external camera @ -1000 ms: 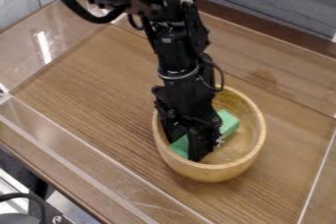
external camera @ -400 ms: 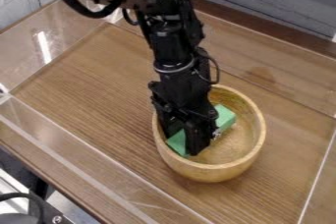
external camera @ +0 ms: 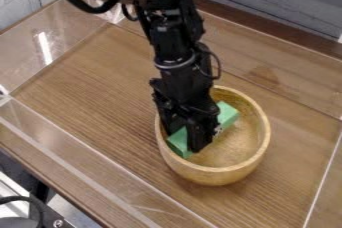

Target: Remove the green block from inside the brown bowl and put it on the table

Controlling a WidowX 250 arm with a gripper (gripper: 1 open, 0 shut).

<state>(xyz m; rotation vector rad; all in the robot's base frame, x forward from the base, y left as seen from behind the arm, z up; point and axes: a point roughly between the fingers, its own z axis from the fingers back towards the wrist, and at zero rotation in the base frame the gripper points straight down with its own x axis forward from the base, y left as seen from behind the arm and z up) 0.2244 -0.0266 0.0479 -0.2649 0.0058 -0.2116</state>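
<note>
Shifted since the earlier frames: hand (external camera: 193, 138) and green block (external camera: 227, 118), both slightly toward the far side of the bowl; the brown wooden bowl (external camera: 241, 152) itself, same place. Hand: pointed down inside the bowl, fingers closed about the block, which shows out on both sides of them; judged to be pinching it, though the dark fingers hide the exact contact. Step in hand: taking the block out, grip apparently made, removal unfinished. Next move, as judged: lift straight until block and fingertips pass above the bowl's rim, carry sideways, lower onto the wood-grain surface (external camera: 100, 82) beside the bowl, release. Container, one: round bowl, light brown, thick-rimmed, upright on the surface. Contents: the block, bright green, lying slantwise within the bowl's outline; whether it touches the bowl's floor, cannot be told.
</note>
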